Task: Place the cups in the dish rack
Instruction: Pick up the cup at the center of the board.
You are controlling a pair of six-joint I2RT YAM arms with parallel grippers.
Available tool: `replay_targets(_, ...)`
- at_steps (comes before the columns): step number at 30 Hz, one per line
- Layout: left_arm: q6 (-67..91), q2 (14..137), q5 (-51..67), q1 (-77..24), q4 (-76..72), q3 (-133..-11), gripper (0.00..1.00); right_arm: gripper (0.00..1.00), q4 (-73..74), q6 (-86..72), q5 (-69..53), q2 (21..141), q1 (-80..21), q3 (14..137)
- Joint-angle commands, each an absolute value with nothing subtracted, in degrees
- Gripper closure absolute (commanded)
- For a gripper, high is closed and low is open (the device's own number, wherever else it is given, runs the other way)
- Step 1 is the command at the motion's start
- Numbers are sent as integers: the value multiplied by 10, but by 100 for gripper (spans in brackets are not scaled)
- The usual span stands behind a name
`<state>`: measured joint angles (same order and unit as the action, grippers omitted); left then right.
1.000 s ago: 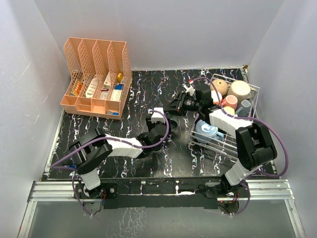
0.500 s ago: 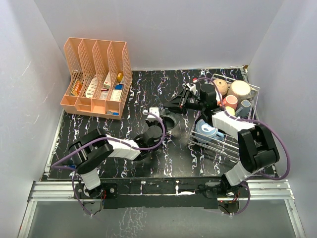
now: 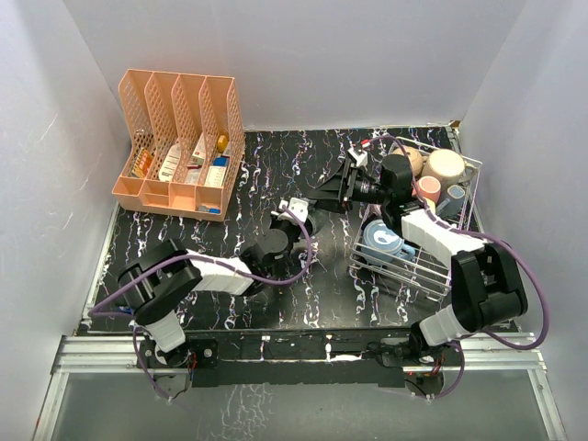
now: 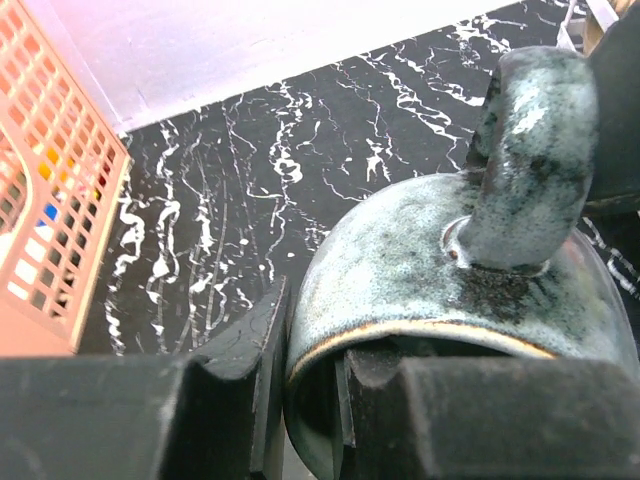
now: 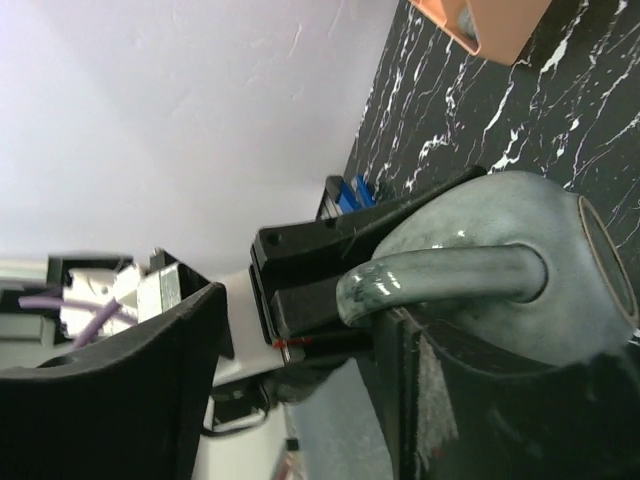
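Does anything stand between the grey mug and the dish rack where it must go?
Yes. The right gripper and its arm lie between the grey mug and the dish rack, with open fingers on either side of the mug's handle. The left gripper is shut on the mug's rim. Nothing else visible stands on that path.

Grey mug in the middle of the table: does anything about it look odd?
Yes. The grey mug is turned sideways, handle up, outside the dish rack. The left hand pinches its rim while the right hand, open, straddles its handle.
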<state>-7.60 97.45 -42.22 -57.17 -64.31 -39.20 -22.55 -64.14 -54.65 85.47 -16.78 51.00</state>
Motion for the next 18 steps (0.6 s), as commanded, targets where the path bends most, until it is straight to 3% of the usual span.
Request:
replay_targets(1,-185,881,-336,-555,-696,-371,100,35,-228,-552,-604,817,-162,542)
replay_targets(7,-152,788,-223,-491,-610,-335,100,27,-149,-426,-642,787,-157,551)
replay_targets(12,-76,718,-121,-443,-508,-339,100,27,-125,-344,-677,768,-157,552)
replay_targets(18,93,664,43,-392,-373,-360,100,22,48,8,-700,736,-156,625)
